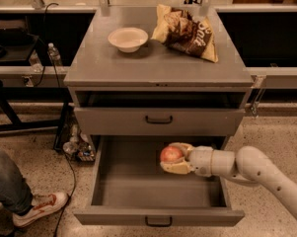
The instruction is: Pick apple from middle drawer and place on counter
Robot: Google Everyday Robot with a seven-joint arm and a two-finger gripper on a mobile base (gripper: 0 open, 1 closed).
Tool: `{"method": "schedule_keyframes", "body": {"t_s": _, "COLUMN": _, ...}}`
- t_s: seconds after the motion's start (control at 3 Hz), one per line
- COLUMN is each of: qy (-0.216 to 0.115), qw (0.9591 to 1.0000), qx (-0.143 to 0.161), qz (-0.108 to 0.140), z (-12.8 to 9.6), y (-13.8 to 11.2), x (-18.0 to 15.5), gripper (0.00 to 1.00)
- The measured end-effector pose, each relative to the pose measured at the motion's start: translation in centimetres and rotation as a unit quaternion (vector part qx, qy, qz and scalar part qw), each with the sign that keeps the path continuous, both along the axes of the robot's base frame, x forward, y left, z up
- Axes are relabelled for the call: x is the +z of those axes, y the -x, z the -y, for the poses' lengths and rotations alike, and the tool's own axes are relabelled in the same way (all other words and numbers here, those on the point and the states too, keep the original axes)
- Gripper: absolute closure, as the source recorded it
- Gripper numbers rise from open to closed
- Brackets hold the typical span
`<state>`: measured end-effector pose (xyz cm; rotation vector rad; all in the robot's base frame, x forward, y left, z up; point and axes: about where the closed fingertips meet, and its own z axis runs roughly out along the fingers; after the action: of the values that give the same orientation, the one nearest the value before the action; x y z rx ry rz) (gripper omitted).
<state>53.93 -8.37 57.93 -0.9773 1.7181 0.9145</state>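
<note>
The apple (171,154), small and reddish-pink, sits between the two pale fingers of my gripper (174,158) inside the open middle drawer (118,181). The gripper reaches in from the right on a white arm and is shut on the apple, one finger above it and one below. The apple is lifted off the drawer floor. The drawer is pulled far out, with a small black handle on its front panel. The grey counter (153,63) lies above, on top of the cabinet.
A white bowl (128,38) and a crumpled chip bag (187,31) lie on the counter. The drawer above (159,120) is slightly pulled out. A person's leg and shoe (24,201) are at the lower left. Bottles and cables stand left of the cabinet.
</note>
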Motion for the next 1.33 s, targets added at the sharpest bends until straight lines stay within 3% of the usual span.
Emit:
{"method": "schedule_keyframes", "body": {"t_s": 0.33, "qy": 0.002, "qw": 0.9972, "qx": -0.016, "qz": 0.073, "z": 2.4, "y": -0.1, "x": 8.1, "gripper": 1.0}}
{"method": "schedule_keyframes", "body": {"t_s": 1.0, "qy": -0.004, "qw": 0.9952, "qx": -0.03, "qz": 0.093, "z": 3.1, "y": -1.3, "x": 10.6, "gripper": 1.0}}
{"method": "schedule_keyframes", "body": {"t_s": 1.33, "qy": 0.027, "qw": 0.9887, "qx": -0.056, "qz": 0.136, "z": 4.9, "y": -3.2, "x": 16.1, "gripper": 1.0}}
